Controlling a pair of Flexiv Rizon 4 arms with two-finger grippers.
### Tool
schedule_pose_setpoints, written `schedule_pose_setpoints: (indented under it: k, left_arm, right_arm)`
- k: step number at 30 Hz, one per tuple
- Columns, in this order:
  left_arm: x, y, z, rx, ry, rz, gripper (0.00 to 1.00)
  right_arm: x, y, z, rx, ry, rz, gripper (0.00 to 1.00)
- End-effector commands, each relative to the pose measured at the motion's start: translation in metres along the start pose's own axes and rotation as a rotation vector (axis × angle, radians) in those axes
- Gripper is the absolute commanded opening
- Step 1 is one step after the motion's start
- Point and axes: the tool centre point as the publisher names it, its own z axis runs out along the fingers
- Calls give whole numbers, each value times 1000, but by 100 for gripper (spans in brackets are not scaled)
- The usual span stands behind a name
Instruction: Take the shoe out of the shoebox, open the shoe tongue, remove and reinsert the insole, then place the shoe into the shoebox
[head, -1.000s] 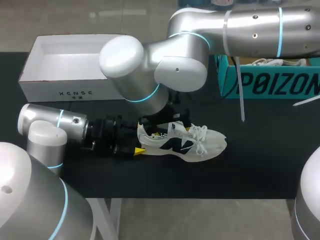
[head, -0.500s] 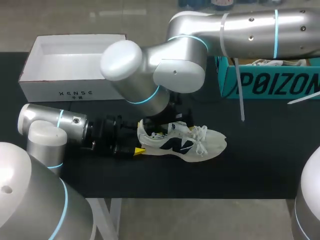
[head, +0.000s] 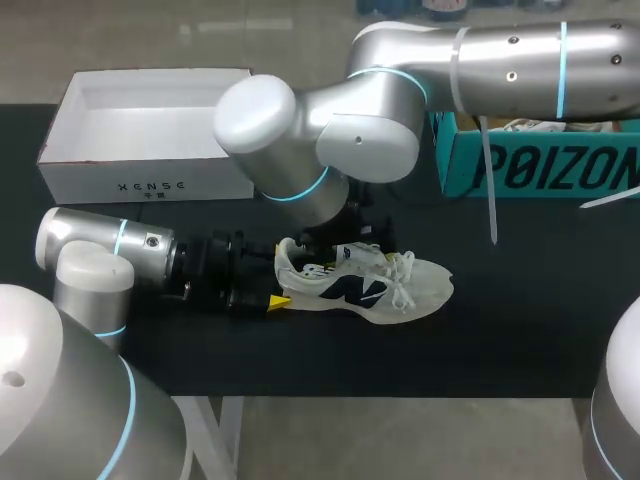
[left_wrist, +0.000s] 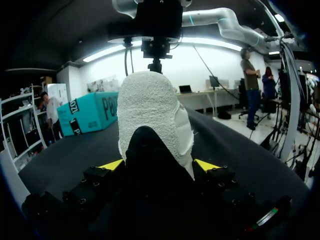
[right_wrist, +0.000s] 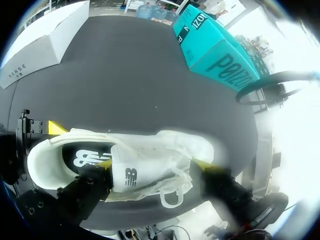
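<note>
shoe is out of the box and flat on its sole on the counter. Long axis runs straight across in front of the robot: heel toward the robot's left, toe toward its right. White shoebox sits open at the far left, well apart from the shoe. Teal box is far right, also apart.

The relation that matters imo is that the shoe's mouth faces up and the tongue lies along that same long axis. Anything going in for the insole has to come from above, w/ the heel pinned so the shoe doesn't slide toe-ward.

left gripper is the pin. It comes in low along the counter from the heel end, in line w/ the shoe. One yellow tip is pressed on each side of the heel, so it's clamped on the shoe at a medium width.

right gripper hangs directly over the mid-shoe, right at the tongue/laces, arm reaching across from the right. It's the nearer one to the tongue by far. It's not actually pinching the tongue yet, just sitting over it, still wide open and starting to close.

My guess is we're at the tongue-opening step.
</note>
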Motion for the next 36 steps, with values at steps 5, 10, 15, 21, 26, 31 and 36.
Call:
schedule_pose_setpoints:
  k: [5,10,15,21,26,31,36]
  left_arm:
    - [0,2,0,0,0,1,0]
    - [0,2,0,0,0,1,0]
    - [0,2,0,0,0,1,0]
    - [0,2,0,0,0,1,0]
    - [0,2,0,0,0,1,0]
    - [0,2,0,0,0,1,0]
    - [0,2,0,0,0,1,0]
  right_arm:
    - [-4,-3,0,-10,1,309,3]
    - [-9,-1,-1,-10,-1,324,2]
    - [-22,1,-2,-8,-3,360,5]
    - [-37,3,-3,-10,-3,397,10]
    - [-49,4,1,-2,-6,427,18]
    - [-52,5,1,0,-6,436,18]
    - [-45,3,-10,-18,16,419,25]
